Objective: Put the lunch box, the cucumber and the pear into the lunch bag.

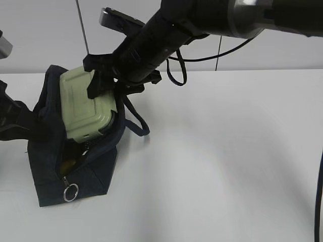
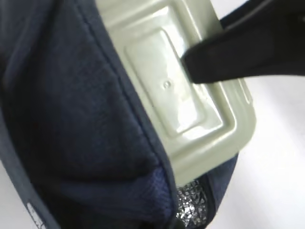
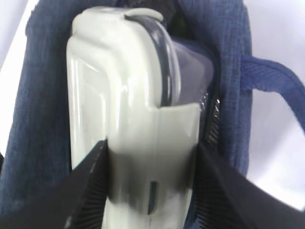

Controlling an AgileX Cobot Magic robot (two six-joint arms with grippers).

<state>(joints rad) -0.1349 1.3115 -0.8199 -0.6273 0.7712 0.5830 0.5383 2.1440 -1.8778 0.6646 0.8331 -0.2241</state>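
Sage-green lid up, the box point(image 1: 86, 106) sits half inside the bag point(image 1: 75, 171); our right gripper point(image 3: 152, 191) clamps its end, our left gripper holds the left side of the bag's opening, jaws closed. Something yellow, perhaps the pear point(image 1: 68, 164), lies inside; we cannot see the cucumber.

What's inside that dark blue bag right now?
The green-lidded lunch box sticks halfway out of the lunch bag. Below it, something yellow peeks through the opening; the rest is hidden.
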